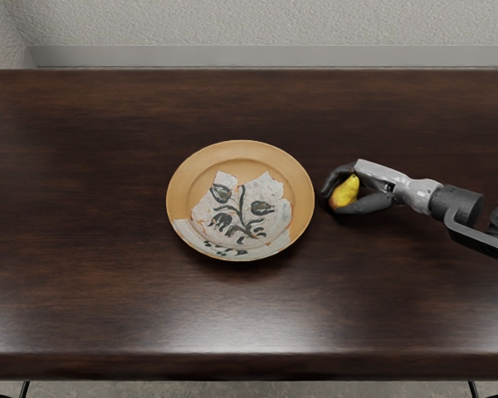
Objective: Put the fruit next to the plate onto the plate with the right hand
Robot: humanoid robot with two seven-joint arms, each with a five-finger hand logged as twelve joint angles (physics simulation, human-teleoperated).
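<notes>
Just right of the round orange ceramic plate (pixel 232 150), the small yellow pear-shaped fruit (pixel 344 192) sits inside the right hand (pixel 361 189), whose dark fingers curl around it from both sides in a closed grasp. Fruit and hand are beside the plate's rim, not over it, low above the dark brown wooden table (pixel 108 249); whether the fruit touches the wood I cannot tell. A dark flower motif marks the plate's off-white centre
</notes>
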